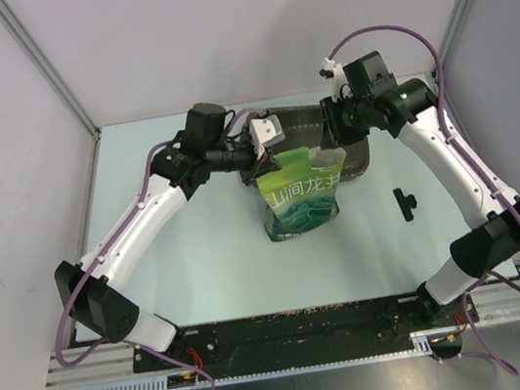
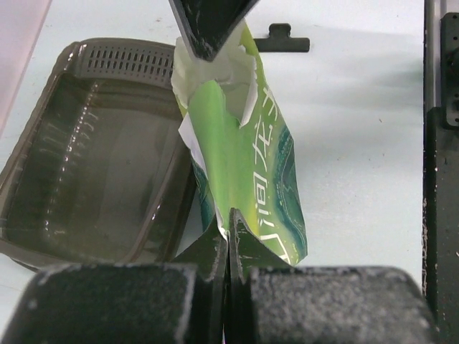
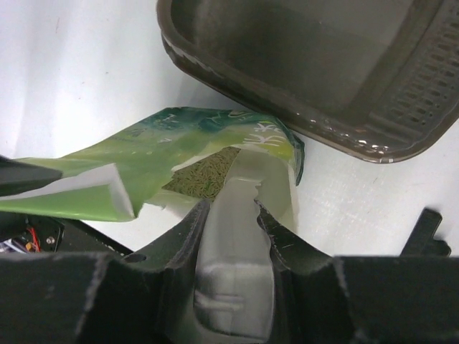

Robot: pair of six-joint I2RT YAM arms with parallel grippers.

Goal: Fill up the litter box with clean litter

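Top external: pale table (image 1: 182, 267); litter box (image 1: 300, 124) at far centre, partly hidden behind the green bag (image 1: 301, 193), which hangs between both arms. A black clip (image 1: 405, 202) lies apart on the right. Left wrist: left gripper (image 2: 228, 222) pinched tight on the bag's edge, box just beside the bag. Right wrist: right gripper (image 3: 229, 208) clamps narrowly on the torn mouth flap. Only this view shows the clean litter (image 3: 208, 175), granules inside the bag's mouth.
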